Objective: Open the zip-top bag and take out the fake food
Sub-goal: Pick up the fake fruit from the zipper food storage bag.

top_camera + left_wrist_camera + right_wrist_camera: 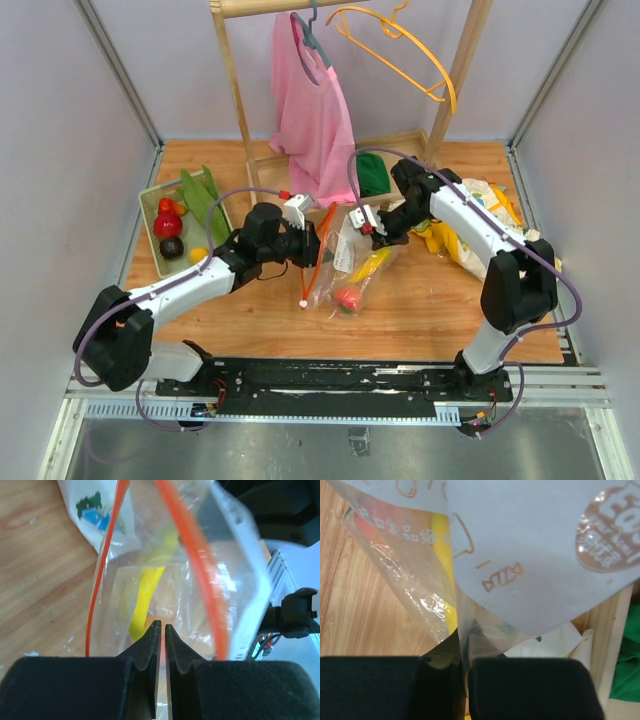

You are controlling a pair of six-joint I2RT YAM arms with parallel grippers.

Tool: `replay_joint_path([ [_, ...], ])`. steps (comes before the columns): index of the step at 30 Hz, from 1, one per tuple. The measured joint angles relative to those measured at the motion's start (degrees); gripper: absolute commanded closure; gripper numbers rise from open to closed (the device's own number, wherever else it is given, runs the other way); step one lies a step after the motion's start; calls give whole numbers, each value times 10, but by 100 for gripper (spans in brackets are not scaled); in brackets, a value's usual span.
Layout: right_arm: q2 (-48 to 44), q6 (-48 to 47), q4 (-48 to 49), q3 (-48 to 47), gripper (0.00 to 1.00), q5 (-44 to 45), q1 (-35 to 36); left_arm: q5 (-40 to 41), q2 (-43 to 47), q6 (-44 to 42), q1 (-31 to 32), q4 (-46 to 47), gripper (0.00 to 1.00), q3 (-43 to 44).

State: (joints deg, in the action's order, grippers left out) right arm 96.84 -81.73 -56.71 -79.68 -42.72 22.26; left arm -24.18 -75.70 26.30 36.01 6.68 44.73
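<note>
The left tool [160, 630] reaches into the open mouth and the right tool [462, 655] pinches one side of the zip-top bag [340, 270]. Pull apart slowly so the plastic cannot slip.

A zip-top bag [340, 262] is seen on the wooden table [250, 315] between the two arms, with its orange zipper strip [316, 258] running down its left side. That side is met by the left gripper [312, 246], and the upper right corner by the right gripper [372, 230]. A yellow piece [372, 265] and a red piece [348, 297] of fake food are enclosed in the bag. A red fruit [167, 224] is seen in the pale green tray [148, 200] at the left.
</note>
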Motion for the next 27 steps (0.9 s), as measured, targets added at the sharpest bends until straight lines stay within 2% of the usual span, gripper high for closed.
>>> replay_joint_path([
  [7,42,-33,-66,-62,99,38,41,2,23,40,9,38,89,-87],
  [12,57,-16,-59,-62,98,73,90,12,69,74,10,68,88,-154],
  [14,57,2,-43,-62,93,80,104,18,84,86,10,80,87,-175],
  [16,57,22,-23,-61,79,88,112,25,98,97,11,87,87,-193],
  [18,56,50,7,-56,54,99,115,30,107,105,12,91,87,-204],
  [19,56,63,21,-53,39,104,115,31,109,108,12,92,87,-207],
  [20,55,75,35,-50,5,111,115,35,111,111,12,93,87,-208],
  [21,54,89,44,-48,1,117,115,37,111,113,12,95,87,-209],
  [27,23,136,91,-31,2,149,114,44,111,117,12,100,85,-211],
])
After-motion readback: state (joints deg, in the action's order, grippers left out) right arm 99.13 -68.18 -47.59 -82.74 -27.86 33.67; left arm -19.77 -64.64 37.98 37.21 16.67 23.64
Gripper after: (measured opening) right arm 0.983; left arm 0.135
